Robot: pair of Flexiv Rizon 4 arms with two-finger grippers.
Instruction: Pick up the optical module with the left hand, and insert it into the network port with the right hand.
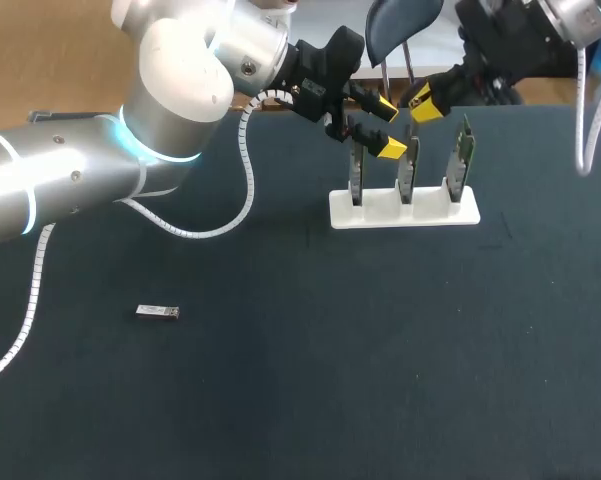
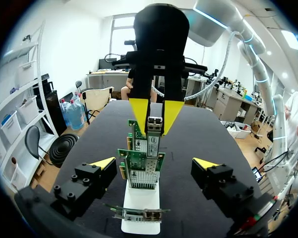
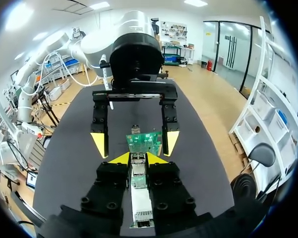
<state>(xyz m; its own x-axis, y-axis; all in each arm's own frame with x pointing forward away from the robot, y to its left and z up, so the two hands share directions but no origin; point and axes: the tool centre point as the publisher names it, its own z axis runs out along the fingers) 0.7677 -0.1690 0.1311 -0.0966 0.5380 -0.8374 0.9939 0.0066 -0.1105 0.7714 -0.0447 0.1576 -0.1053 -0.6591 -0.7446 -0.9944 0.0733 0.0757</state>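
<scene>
Alignment: silver metal optical module (image 2: 154, 123), clamped in right gripper (image 3: 138, 158), points lengthwise at green network card (image 3: 145, 142) just ahead; left gripper (image 1: 388, 128) gapes empty.

Small silver optical module (image 1: 158, 312) flat, well apart from three upright green network-port cards (image 1: 407, 172) in white stand (image 1: 404, 213)

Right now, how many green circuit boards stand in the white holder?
3, all in the white holder: the left board, the middle board, the right board. None looks hidden.
</scene>
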